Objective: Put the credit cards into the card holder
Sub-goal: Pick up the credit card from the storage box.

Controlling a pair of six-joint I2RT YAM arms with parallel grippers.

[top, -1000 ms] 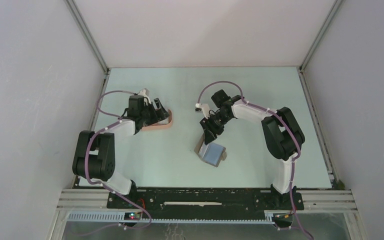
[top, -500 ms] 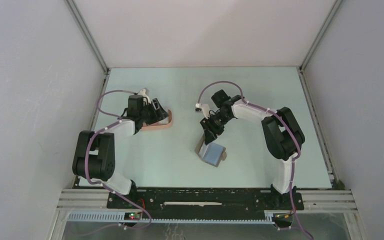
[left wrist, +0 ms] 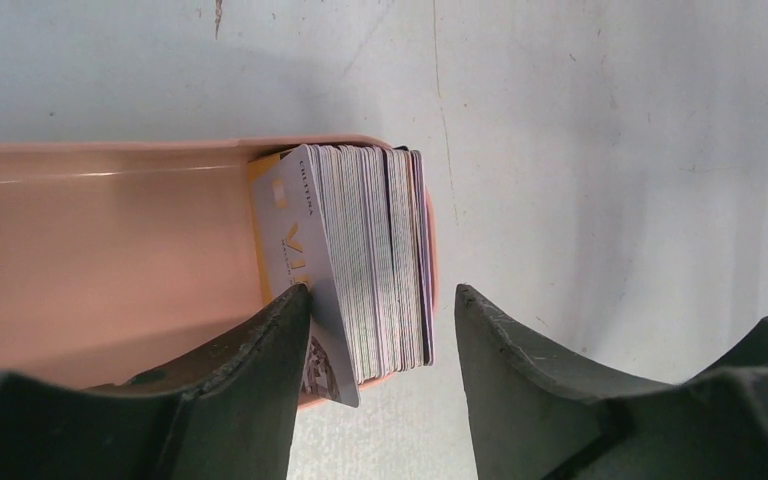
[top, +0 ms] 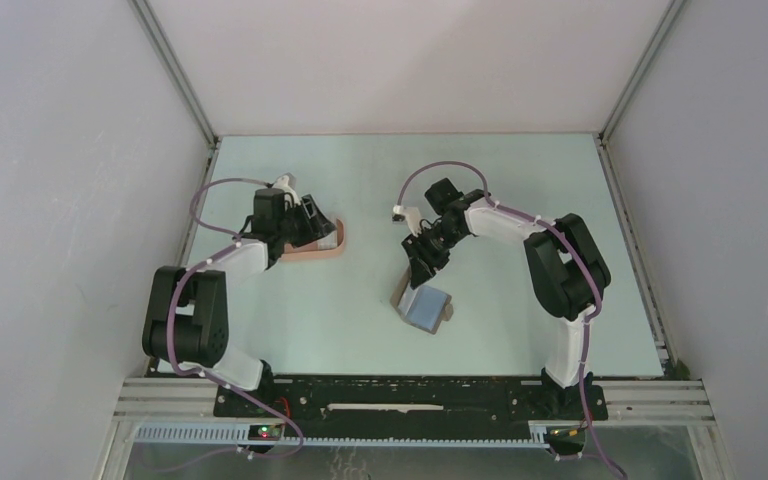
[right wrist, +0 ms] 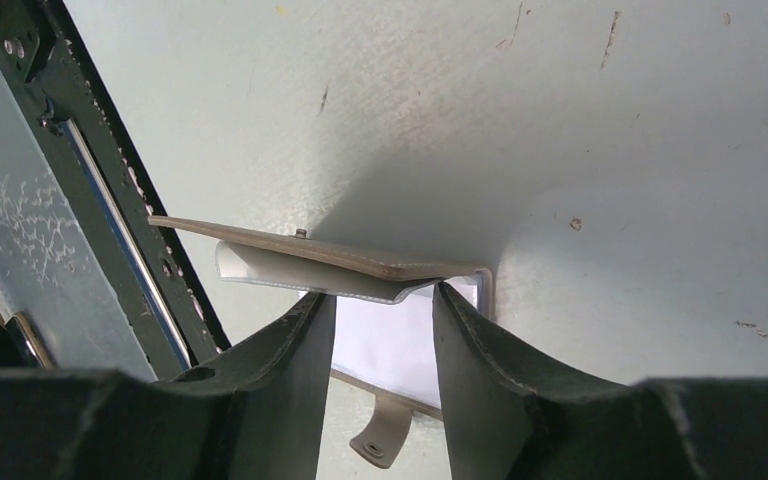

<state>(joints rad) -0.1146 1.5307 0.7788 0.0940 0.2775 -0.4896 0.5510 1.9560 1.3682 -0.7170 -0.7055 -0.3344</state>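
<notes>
Left claw (left wrist: 380, 300): parted, straddling cards (left wrist: 360, 220) stacked on edge in pink tray. Right claw (right wrist: 382, 297): at wallet (right wrist: 290, 243), grip uncertain; possibly more cards inside.

You had soft, even light from overhead: the counter (top: 380, 180) read pale and bright, with only faint shadows. Your left wrist view showed the fingers (left wrist: 250, 400) near-black and slightly soft up close. In the right wrist view a broad grey shadow spread behind the wallet (right wrist: 300, 246).
</notes>
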